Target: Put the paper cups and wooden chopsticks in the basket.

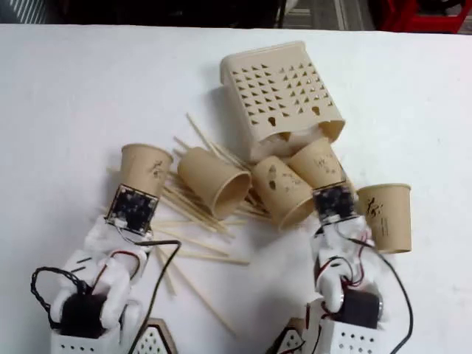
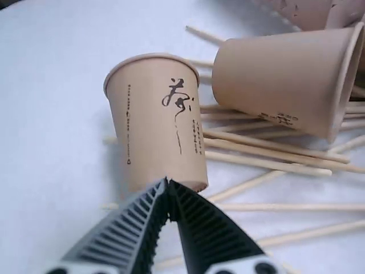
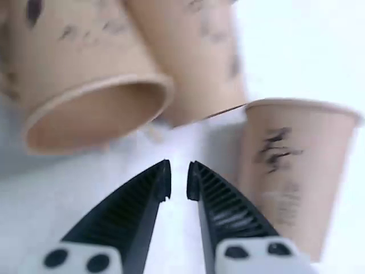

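A cream perforated basket [image 1: 284, 92] lies on its side at the back of the table. Several paper cups sit in front of it: one on its side at the left [image 1: 145, 169], three on their sides in the middle [image 1: 214, 181] [image 1: 284, 190] [image 1: 317, 162], and one on its side at the right [image 1: 385, 214]. Wooden chopsticks [image 1: 195, 214] are scattered under and around them. My left gripper [image 2: 168, 185] is shut, with its tips at the foot of the left cup [image 2: 154, 120]. My right gripper [image 3: 178, 180] is open by a narrow gap and holds nothing, between a lying cup [image 3: 97, 108] and the right cup [image 3: 291, 171].
The white table [image 1: 66, 103] has free room at the left and far right. Both arm bases [image 1: 88, 310] [image 1: 346, 310] stand at the front edge, with cables looping beside them. Loose chopsticks [image 1: 199, 287] lie between the two arms.
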Available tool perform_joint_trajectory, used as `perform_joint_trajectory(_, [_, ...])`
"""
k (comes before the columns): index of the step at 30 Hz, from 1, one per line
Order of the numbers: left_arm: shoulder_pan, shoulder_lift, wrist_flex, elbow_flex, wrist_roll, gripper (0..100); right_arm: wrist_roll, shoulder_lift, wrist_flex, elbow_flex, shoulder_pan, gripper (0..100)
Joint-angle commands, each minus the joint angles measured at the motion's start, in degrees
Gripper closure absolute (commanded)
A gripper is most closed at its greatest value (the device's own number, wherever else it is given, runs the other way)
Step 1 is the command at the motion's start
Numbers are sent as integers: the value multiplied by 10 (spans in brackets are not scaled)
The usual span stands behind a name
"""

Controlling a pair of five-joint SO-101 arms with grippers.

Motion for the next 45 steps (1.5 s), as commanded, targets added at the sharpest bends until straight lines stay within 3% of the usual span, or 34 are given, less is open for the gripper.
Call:
perform_joint_trajectory(1, [-5, -2, -29, -26, 0, 976, 6, 1, -27, -76, 25, 933])
perform_joint_trajectory(9, [-5, -2, -31, 12, 0, 976, 6, 90, -81, -205, 16, 932])
perform_joint_trajectory(16, [-36, -2, -64, 46, 0, 976, -40, 438, -100, -407, 17, 844])
perform_joint_trajectory(29, [-51, -2, -66, 47, 0, 976, -61, 955, -98, -749, 3, 837])
perform_joint_trajectory(34, [-51, -2, -66, 47, 0, 976, -59, 1048, -94, -800, -21, 836])
perform_joint_trajectory(45, [-51, -2, -66, 47, 0, 976, -59, 1194, -188, -877, -24, 839])
